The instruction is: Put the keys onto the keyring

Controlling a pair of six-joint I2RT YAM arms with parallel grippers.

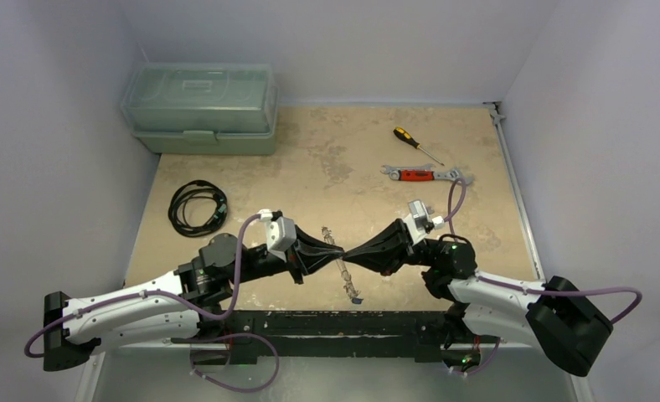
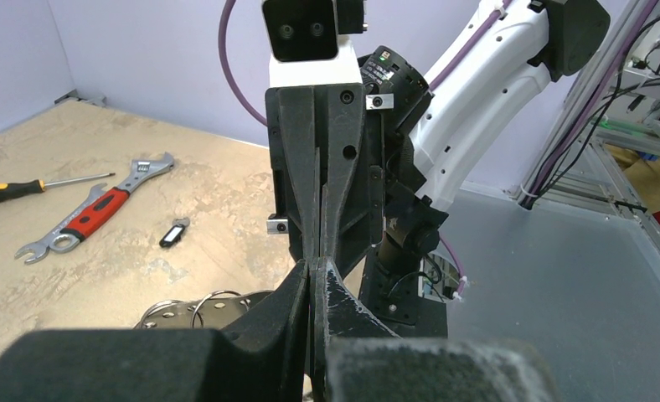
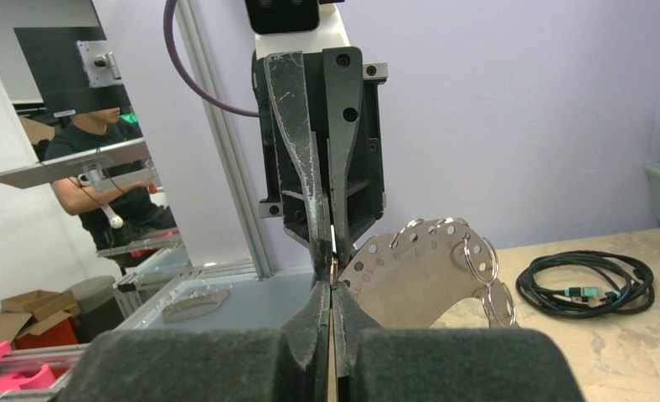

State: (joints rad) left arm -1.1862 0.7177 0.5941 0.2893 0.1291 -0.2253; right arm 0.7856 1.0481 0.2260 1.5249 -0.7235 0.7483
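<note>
My left gripper [image 1: 340,253] and right gripper [image 1: 352,256] meet tip to tip above the middle of the table, both shut. The keyring [image 3: 423,264], a curved silvery plate with numbered holes and split rings, stands out beside the left fingers, and its end reaches the pinch point. It also shows in the left wrist view [image 2: 197,308] and the top view [image 1: 331,237]. A thin metal glint sits between the left fingertips [image 3: 320,239]. The keyring has a blue tag [image 1: 350,286] at one end. A black-tagged key [image 2: 173,234] lies on the table.
A red-handled wrench [image 1: 423,174] and a yellow-handled screwdriver [image 1: 416,144] lie at the far right. A coiled black cable [image 1: 198,207] lies at the left. A green lidded toolbox [image 1: 201,109] stands at the far left corner.
</note>
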